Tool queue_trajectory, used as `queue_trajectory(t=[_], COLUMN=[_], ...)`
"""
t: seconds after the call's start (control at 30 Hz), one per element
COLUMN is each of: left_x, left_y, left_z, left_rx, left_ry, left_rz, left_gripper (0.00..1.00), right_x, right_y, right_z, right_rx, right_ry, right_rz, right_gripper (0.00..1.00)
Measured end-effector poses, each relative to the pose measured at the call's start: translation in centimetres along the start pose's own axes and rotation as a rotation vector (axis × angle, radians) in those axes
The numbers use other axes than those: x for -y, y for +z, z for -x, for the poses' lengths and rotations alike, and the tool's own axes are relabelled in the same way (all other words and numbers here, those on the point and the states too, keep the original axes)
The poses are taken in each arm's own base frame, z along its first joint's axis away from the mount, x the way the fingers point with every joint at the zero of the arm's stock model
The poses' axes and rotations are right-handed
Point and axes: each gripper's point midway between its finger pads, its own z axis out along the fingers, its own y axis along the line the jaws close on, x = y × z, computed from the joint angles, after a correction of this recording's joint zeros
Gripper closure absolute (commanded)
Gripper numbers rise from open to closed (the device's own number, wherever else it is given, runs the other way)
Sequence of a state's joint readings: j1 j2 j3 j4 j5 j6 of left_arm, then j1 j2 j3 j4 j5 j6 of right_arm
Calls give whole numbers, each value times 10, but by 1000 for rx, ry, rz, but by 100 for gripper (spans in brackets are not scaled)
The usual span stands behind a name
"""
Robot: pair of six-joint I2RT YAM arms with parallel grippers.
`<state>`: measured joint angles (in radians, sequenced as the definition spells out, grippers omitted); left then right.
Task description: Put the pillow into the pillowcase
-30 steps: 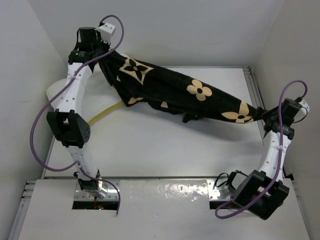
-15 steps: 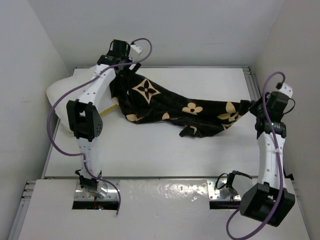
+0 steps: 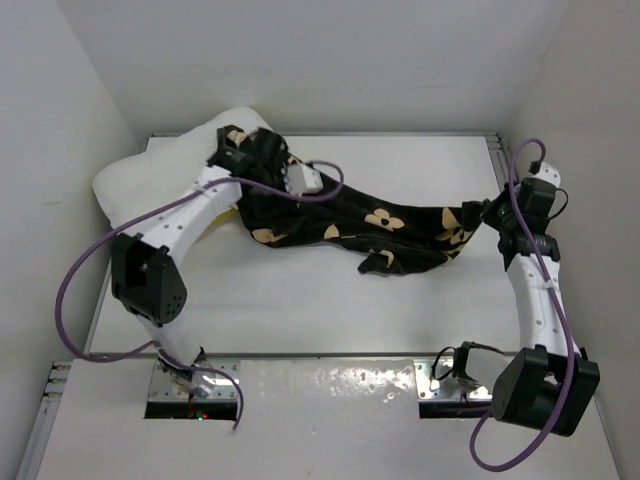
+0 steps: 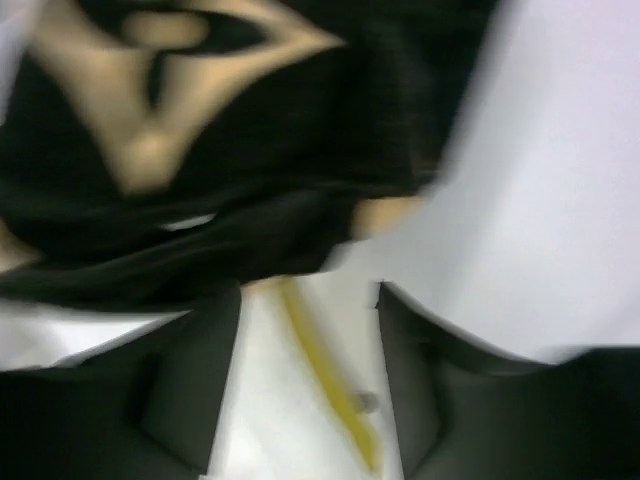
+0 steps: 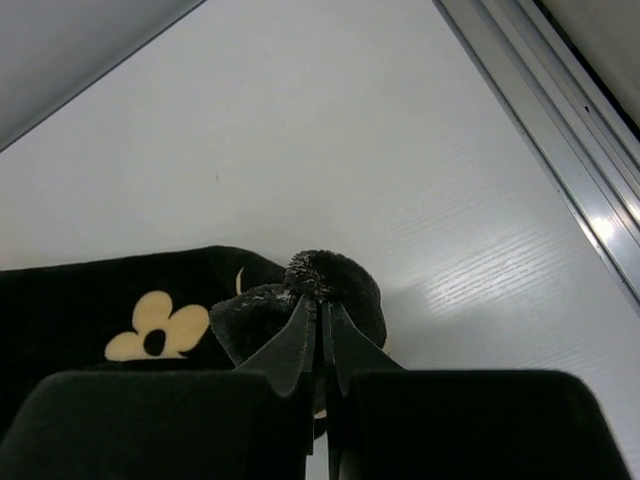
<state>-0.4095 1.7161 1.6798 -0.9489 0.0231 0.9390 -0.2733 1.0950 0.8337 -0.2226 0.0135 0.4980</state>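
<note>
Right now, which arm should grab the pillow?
Left, probably. The left fingers stand apart over the pillowcase, just right of the pillow. The right fingers are busy pinching the pillowcase at the far end.

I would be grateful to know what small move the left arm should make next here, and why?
Probably lower the left end effector and close it on the pillowcase. Its jaws stand apart above the pillowcase, whose far corner the right end effector holds pinched. Gripped, the case could be pulled toward the pillow.
</note>
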Motion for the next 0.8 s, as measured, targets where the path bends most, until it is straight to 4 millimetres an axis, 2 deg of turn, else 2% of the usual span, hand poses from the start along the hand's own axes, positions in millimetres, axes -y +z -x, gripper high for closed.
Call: queue_trajectory(t=[0.1, 0.13, 0.2, 0.23, 0.43, 0.6, 0.7, 0.8], left_x=[64, 81, 97, 98, 63, 70, 80, 85], left_y=[36, 47, 60, 65, 85, 117, 125, 125], left_z=[-13, -18, -25, -26, -10, -16, -24, -26], left_rx=[-85, -110, -146, -152, -108, -136, -164, -170], left_ry=[76, 93, 100, 100, 56, 9, -28, -58], left_rz=[-176, -221, -256, -249, -79, -91, -122, -131], left_gripper=[28, 27, 27, 27, 31, 34, 36, 61], right_x=[-2, -2, -1, -1, 2, 5, 5, 6], right_y=[1, 2, 2, 3, 3, 0, -1, -2], right_z=[-7, -9, -12, -14, -26, -30, -28, -27], right_rx=[-10, -15, -21, -24, -47, -49, -41, -38], right_ry=[-5, -7, -6, -6, -6, -7, -6, -4], right_rz=[6, 7, 6, 5, 0, -4, -4, -7], right_gripper=[100, 100, 100, 100, 100, 100, 100, 100])
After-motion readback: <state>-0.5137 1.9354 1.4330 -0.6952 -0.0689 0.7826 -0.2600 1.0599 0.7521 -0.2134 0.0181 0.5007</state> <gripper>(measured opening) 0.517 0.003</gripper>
